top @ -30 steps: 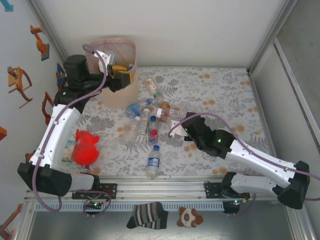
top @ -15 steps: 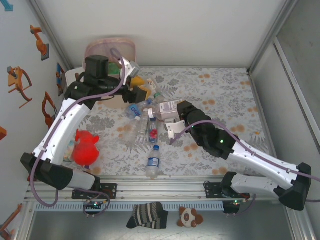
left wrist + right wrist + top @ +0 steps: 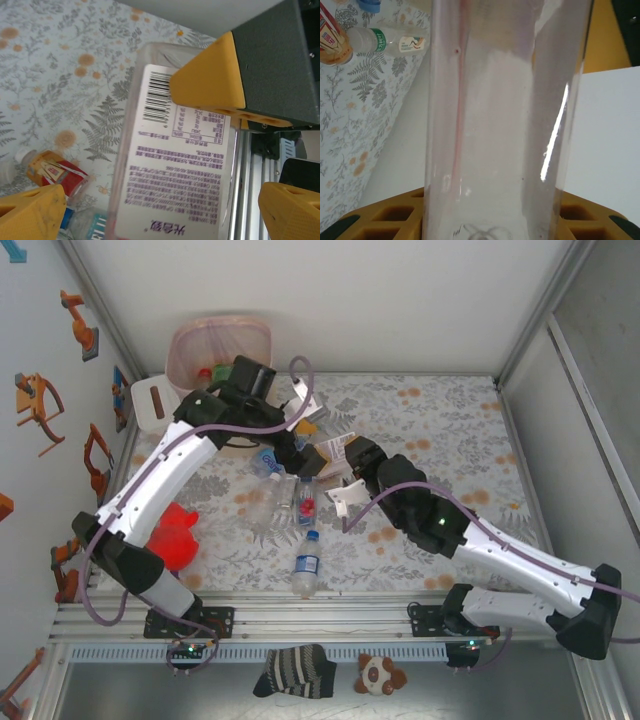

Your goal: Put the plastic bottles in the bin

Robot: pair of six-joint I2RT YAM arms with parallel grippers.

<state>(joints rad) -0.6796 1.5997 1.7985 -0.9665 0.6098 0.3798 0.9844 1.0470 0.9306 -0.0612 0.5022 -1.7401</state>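
Note:
My right gripper [image 3: 347,454] is shut on a clear plastic bottle with a white printed label [image 3: 335,449], held above the flowered table. In the right wrist view that bottle [image 3: 505,120] stands between the fingers of the right gripper [image 3: 490,222]. My left gripper [image 3: 298,440] is open right beside it. Seen from the left wrist, the left gripper [image 3: 160,215] has its tips spread either side of the labelled bottle [image 3: 175,170]. Loose bottles lie below: a blue-labelled one [image 3: 265,462], a red-labelled one [image 3: 303,500], one near the front [image 3: 307,562]. The pink-lined bin [image 3: 190,340] stands at the back left.
A red plush toy [image 3: 176,535] lies by the left arm, and a white tissue box [image 3: 150,400] stands next to the bin. An amber bottle [image 3: 50,170] and a green-capped bottle [image 3: 385,40] lie on the cloth. The metal rail [image 3: 330,615] runs along the near edge.
The left arm swung from over the bin down to the pile and its jaws opened wide. The right gripper lifted the white-labelled bottle up and toward the back left.

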